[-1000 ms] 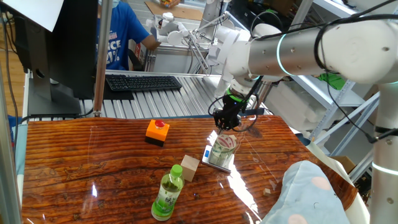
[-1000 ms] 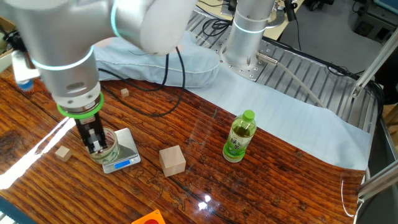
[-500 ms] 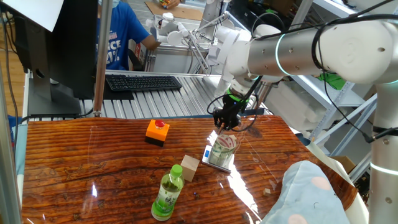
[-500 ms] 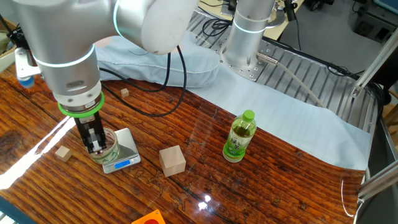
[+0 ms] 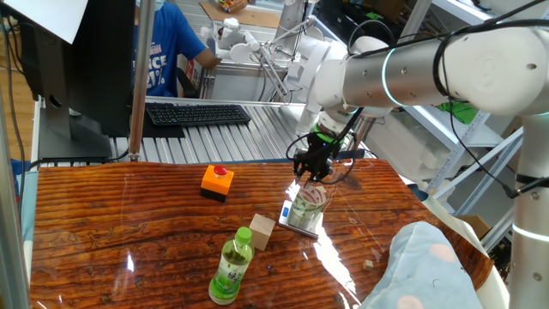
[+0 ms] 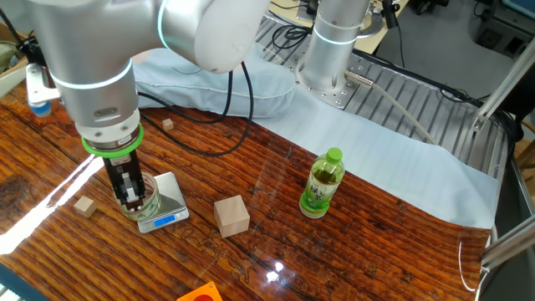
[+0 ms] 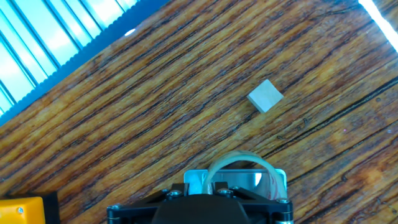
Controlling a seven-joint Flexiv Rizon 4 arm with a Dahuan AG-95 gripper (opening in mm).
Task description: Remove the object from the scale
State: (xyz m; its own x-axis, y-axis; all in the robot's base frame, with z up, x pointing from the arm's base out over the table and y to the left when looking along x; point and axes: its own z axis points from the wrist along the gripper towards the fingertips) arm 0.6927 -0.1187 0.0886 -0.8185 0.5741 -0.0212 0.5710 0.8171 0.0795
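A roll of clear tape with a printed core stands on the scale (image 5: 296,220) (image 6: 165,202) (image 7: 198,179), a flat silver-grey plate with its small blue-white display strip facing the wooden cube (image 5: 262,232) (image 6: 231,215). The gripper (image 5: 310,175) (image 6: 129,194) hangs straight down over the roll, its dark fingers (image 6: 126,184) reaching to the wide rim (whether they actually pinch the tape, or how wide they stand, I cannot tell). On the striped wooden worktop (image 5: 129,232) (image 6: 376,242) (image 7: 155,93), the cube sits just beside the scale, and a green-capped bottle (image 5: 231,266) (image 6: 321,183) stands near it. An orange box (image 5: 217,182) with a red button lies well apart. A small pale block (image 6: 84,206) (image 7: 265,96) rests near the scale.
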